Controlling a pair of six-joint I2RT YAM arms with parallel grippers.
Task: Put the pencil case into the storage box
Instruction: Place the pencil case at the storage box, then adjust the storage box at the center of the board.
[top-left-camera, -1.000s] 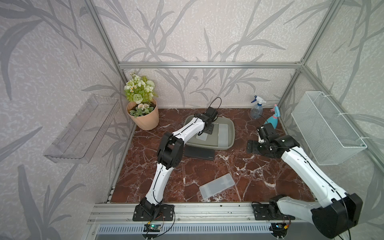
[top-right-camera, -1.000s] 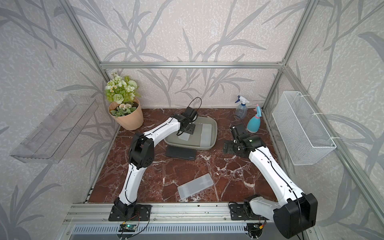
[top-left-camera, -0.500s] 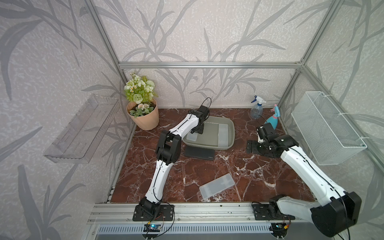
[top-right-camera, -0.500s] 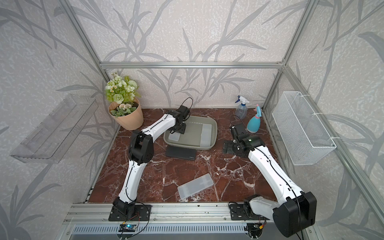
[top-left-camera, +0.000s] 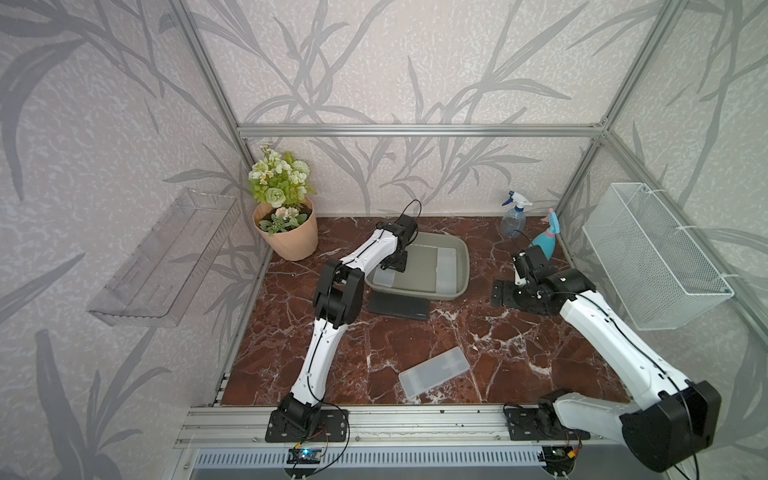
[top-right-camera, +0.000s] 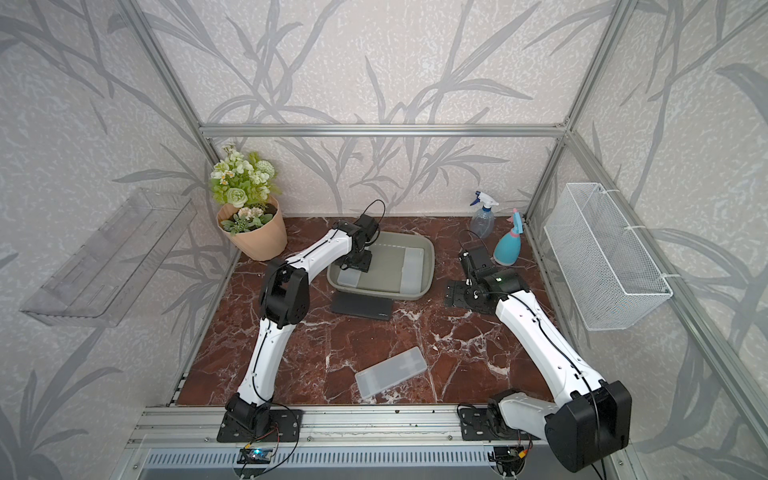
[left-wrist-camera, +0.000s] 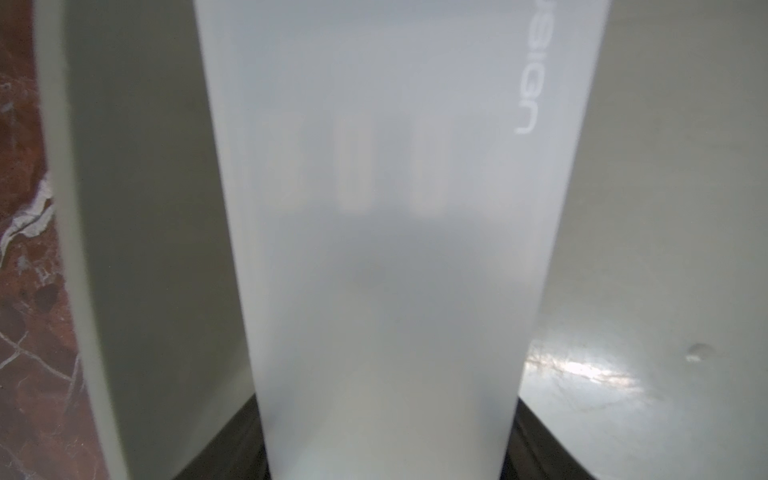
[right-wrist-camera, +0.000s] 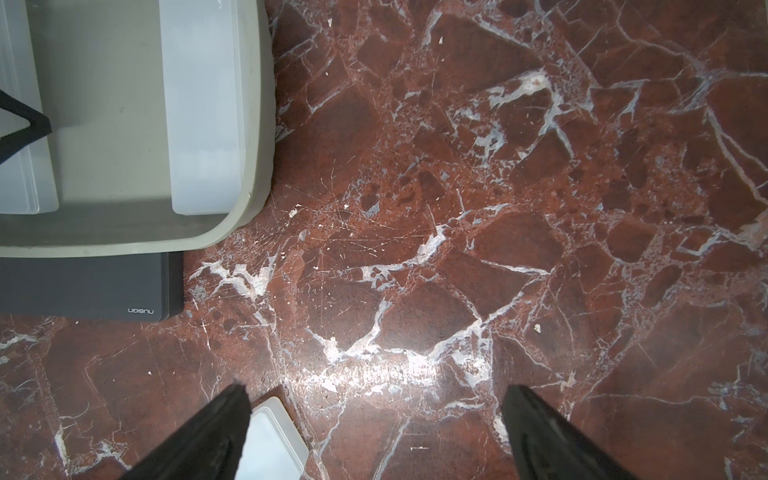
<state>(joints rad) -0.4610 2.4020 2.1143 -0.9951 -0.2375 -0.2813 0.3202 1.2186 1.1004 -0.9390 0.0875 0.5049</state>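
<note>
The left hand at the storage box.
It grips a frosted pencil case inside; the right hand hangs open over the desk.

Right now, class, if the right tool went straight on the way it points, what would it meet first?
Most likely the bare marble tabletop: the right tool points down at it, open, nothing between. The frosted pencil case beside one finger lies off that line; depth is unclear.

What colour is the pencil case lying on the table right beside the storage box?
Dark grey, nearly black; the case shows best in the right wrist view.
</note>
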